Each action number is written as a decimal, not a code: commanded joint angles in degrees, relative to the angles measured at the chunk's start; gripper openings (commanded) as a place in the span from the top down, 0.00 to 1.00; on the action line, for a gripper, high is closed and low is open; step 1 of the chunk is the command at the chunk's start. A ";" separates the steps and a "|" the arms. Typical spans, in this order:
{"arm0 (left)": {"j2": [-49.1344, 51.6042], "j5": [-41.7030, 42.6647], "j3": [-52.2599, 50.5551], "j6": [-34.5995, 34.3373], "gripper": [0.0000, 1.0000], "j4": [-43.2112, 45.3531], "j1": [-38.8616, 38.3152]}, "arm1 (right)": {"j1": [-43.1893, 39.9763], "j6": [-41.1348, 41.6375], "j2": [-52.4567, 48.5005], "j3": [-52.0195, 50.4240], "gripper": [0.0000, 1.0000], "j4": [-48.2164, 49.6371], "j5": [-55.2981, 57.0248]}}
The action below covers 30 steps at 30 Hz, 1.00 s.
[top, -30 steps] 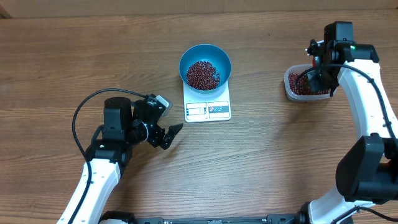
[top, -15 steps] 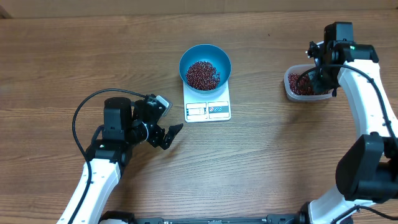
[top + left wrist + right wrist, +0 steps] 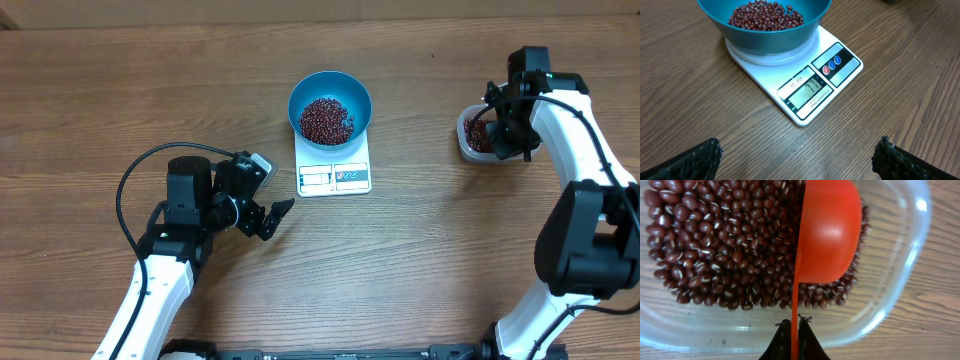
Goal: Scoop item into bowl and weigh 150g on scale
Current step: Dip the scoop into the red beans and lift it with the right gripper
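Beans fill two places on the wooden tabletop [image 3: 120,90]: a heap [image 3: 326,119] inside the teal bowl and a larger mass [image 3: 715,245] in a clear plastic tub at the right. At the far left, the left arm [image 3: 165,270] reaches in from the near edge, and its jaws stand wide apart with nothing between them, hanging over bare wood near the scale's front left corner; in the left wrist view only the two dark fingertips [image 3: 695,160] show at the bottom corners. Further right, the bowl [image 3: 296,100] sits on the platform of the white scale [image 3: 335,176], its rim overhanging the plate, and the display along the near edge reads 77. Well apart to the right, the tub [image 3: 905,255] stands beside the right arm [image 3: 575,130]. The right jaws are clenched on the thin handle of a red scoop [image 3: 832,230], which is turned on its edge over the right half of the tub, its cup touching the beans there; how deep it sits in them cannot be told.
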<state>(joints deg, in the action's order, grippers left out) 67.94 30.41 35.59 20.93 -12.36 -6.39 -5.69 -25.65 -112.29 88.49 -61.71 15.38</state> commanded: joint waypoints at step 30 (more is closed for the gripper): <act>0.20 0.48 0.15 -0.59 0.00 0.15 -0.48 | -6.01 2.36 -1.01 -0.42 0.96 -10.03 -33.11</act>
<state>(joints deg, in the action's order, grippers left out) 67.94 30.41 35.59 20.95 -12.36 -6.39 -9.85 -25.02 -112.84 88.82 -70.98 -12.97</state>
